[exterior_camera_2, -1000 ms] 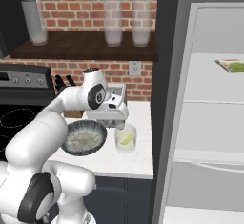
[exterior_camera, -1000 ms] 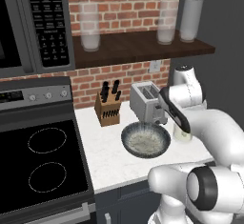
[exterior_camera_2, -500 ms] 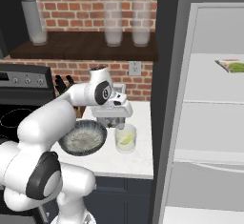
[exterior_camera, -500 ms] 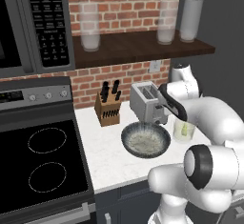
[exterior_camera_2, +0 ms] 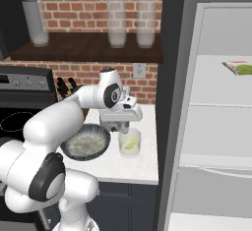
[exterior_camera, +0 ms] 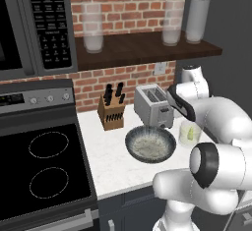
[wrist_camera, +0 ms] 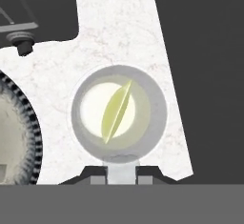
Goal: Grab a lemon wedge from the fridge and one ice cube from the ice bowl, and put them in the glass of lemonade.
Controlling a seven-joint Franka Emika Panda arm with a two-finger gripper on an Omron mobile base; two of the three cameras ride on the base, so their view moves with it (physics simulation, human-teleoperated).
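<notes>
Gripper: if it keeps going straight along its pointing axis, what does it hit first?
Likely the glass of lemonade, straight ahead of the gripper; the lemon wedge already lies inside it. Something pale sits between the fingertips.

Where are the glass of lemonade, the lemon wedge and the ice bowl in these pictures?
glass of lemonade [exterior_camera_2: 130,143]: right base view, on its clear side wall.
lemon wedge [wrist_camera: 116,111]: hand view, middle of the slice lying inside the glass.
ice bowl [exterior_camera: 150,144]: left base view, on its speckled inside.

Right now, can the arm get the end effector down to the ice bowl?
Probably yes. The end effector hangs above the glass of lemonade, lemon wedge already inside, and the ice bowl sits right beside it on the counter. The bowl is open-topped; the toaster stands behind it, not over it.
</notes>
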